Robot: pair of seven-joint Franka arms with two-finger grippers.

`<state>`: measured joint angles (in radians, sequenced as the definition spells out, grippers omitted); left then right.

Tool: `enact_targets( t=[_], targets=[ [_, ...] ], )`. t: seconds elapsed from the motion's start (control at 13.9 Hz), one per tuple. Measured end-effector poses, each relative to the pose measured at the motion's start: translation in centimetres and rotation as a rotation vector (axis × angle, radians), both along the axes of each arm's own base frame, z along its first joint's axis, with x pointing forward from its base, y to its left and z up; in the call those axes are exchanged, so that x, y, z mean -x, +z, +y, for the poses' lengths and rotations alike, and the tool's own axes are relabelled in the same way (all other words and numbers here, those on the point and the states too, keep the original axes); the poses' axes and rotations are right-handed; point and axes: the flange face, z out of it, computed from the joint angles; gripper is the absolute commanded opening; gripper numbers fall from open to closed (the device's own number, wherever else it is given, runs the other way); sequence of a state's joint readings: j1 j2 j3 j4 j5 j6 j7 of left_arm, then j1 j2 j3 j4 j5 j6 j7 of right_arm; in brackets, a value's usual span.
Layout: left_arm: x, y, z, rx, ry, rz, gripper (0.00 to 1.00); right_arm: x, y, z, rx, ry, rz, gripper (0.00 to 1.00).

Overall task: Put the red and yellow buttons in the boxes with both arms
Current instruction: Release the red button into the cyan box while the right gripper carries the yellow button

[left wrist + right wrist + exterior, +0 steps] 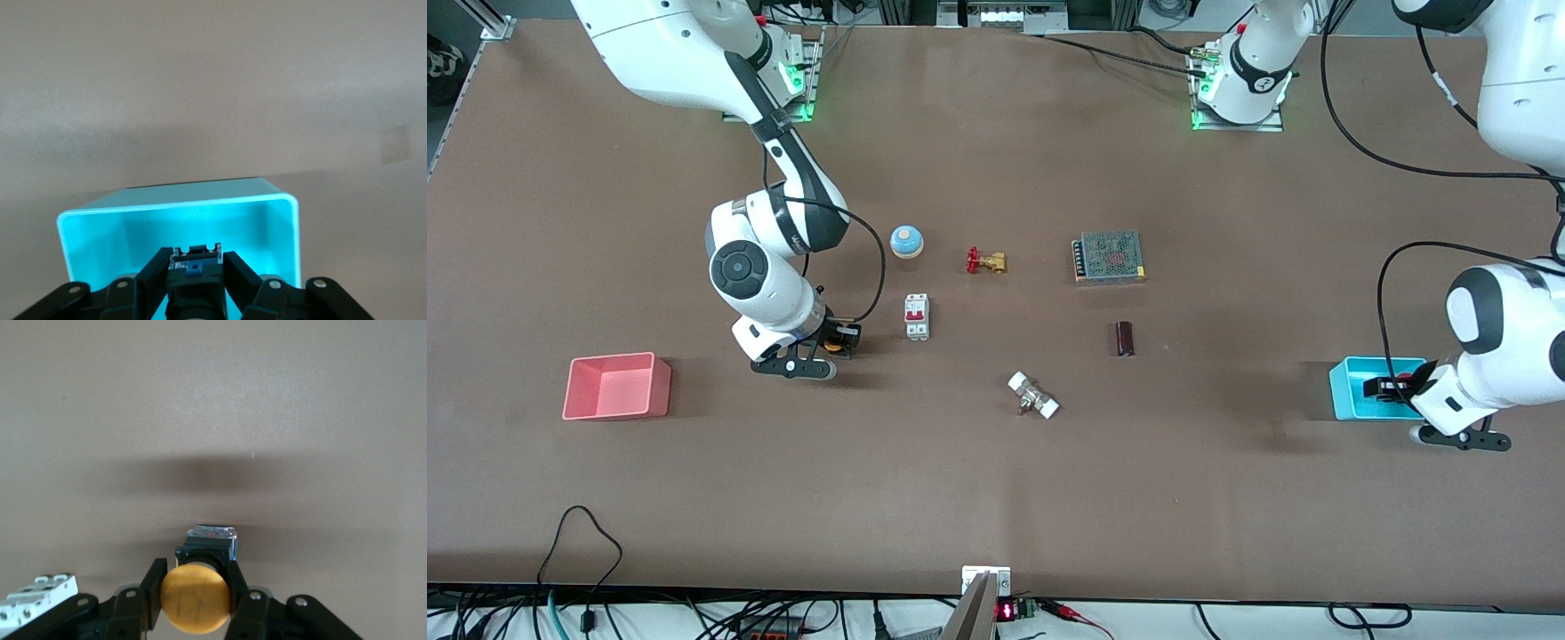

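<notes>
Buttons: 2 | yellow button clamped, right gripper | red button clamped, left gripper | boxes: 2

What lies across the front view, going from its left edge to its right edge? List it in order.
Pink box → right gripper holding the yellow button → white breaker → brass valve → white-capped fitting → dark cylinder → blue box → left gripper holding the red button over that box.

My front cam sat high, facing both bases. Left wrist cam looked close down its fingers into the cyan bin; right wrist cam sat close over bare table. Front view covered both spots.
</notes>
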<state>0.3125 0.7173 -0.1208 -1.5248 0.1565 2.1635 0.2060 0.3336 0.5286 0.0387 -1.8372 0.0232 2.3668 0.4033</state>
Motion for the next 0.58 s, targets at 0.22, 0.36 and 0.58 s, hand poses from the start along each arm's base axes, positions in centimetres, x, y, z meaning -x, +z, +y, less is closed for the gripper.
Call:
enact_targets(
  t=[0.22, 0.36, 0.58],
  targets=[
    [0.3, -2.8, 0.6, 0.007, 0.009, 0.007, 0.47, -0.1, 5.7, -2.3, 0.019, 0.081, 0.048, 0.38],
    [0.6, -4.0, 1.0, 0.01, 0.013, 0.005, 0.87, -0.4, 10.6, -5.7, 0.017, 0.161, 0.045, 0.39],
    [0.6, -4.1, 1.2, 0.01, 0.002, -0.001, 1.0, -1.5, 14.4, -14.6, 0.008, 0.297, 0.013, 0.39]
  ],
)
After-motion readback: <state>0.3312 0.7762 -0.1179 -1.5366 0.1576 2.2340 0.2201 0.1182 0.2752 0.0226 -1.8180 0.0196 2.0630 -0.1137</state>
